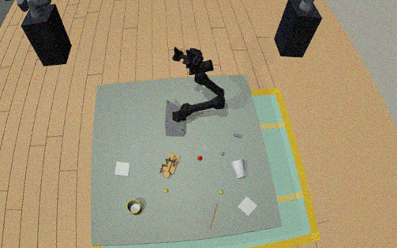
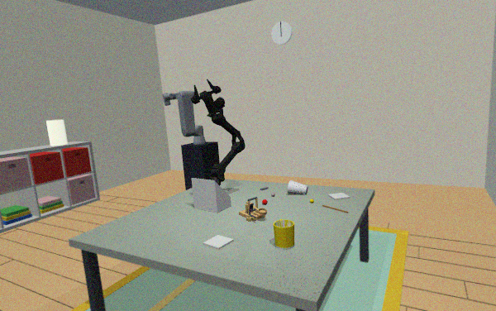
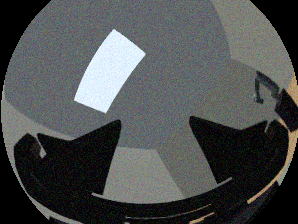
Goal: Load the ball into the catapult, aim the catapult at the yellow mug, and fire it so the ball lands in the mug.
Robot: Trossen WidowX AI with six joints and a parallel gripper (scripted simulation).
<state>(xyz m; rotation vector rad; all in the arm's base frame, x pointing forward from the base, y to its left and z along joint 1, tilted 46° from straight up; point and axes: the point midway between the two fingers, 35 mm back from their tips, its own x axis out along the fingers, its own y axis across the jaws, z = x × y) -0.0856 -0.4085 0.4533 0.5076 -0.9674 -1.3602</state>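
Observation:
A small wooden catapult (image 1: 170, 166) (image 2: 253, 212) stands on the table; no ball can be made out in it. The yellow mug (image 1: 128, 208) (image 2: 283, 234) stands upright near the table's edge. A red ball (image 1: 199, 158) (image 2: 264, 202) lies beside the catapult. One yellow ball (image 1: 166, 191) lies between catapult and mug in the top view. Another yellow ball (image 1: 221, 192) (image 2: 312, 201) lies farther off. A tiny grey ball (image 1: 222, 154) (image 2: 273, 194) lies beyond the red one. My gripper (image 2: 202, 83) (image 3: 156, 121) is open and empty, raised high, pointing up and away from the table.
A grey wedge block (image 1: 175, 130) (image 2: 207, 194) stands by the arm's base. A white cup (image 1: 238, 168) (image 2: 298, 188) lies on its side. There are also a thin stick (image 1: 214, 215) (image 2: 335, 208), a small grey piece (image 1: 237, 135) (image 2: 264, 188) and two white squares (image 1: 122, 168) (image 1: 247, 205).

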